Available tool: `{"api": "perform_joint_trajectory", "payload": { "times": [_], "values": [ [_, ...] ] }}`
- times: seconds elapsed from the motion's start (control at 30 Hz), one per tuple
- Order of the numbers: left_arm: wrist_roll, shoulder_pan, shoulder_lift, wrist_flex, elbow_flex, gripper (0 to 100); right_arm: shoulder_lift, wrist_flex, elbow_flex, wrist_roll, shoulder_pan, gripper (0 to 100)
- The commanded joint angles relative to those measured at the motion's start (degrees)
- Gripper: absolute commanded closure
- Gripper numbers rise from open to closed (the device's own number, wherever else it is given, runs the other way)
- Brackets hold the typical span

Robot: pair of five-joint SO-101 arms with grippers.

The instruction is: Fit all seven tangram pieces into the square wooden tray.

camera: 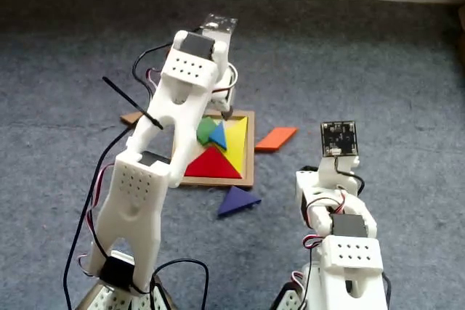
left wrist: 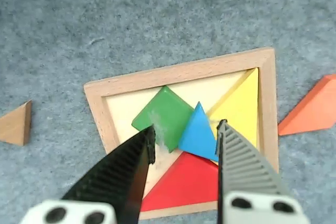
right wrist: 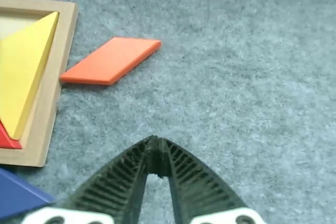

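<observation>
Tray (left wrist: 268, 98) holds green sq (left wrist: 164, 116), blue (left wrist: 199, 134), yellow (left wrist: 240, 107), red tri (left wrist: 184, 179).

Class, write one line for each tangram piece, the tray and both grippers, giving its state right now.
wooden tray: partly filled, four pieces inside
green square: in tray
light blue triangle: in tray, seemingly not seated flat
yellow triangle: in tray, flat
red triangle: in tray, flat
orange parallelogram: outside tray
dark blue triangle: outside tray
brown triangle: outside tray
left gripper: open, over tray
right gripper: shut, empty
</observation>
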Motion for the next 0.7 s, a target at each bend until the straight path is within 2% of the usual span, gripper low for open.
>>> {"api": "perform_joint_trajectory", "payload": {
  "times": [0.0,0.67],
  "values": [
    [0.35,0.4,-0.92,0.97,1.36,80,-0.92,-1.54,-0.31,0.62,0.4,99.2],
    [0.62,-0.66,0.92,0.18,4.09,80,-0.92,-1.54,-0.31,0.62,0.4,99.2]
  ]
}}
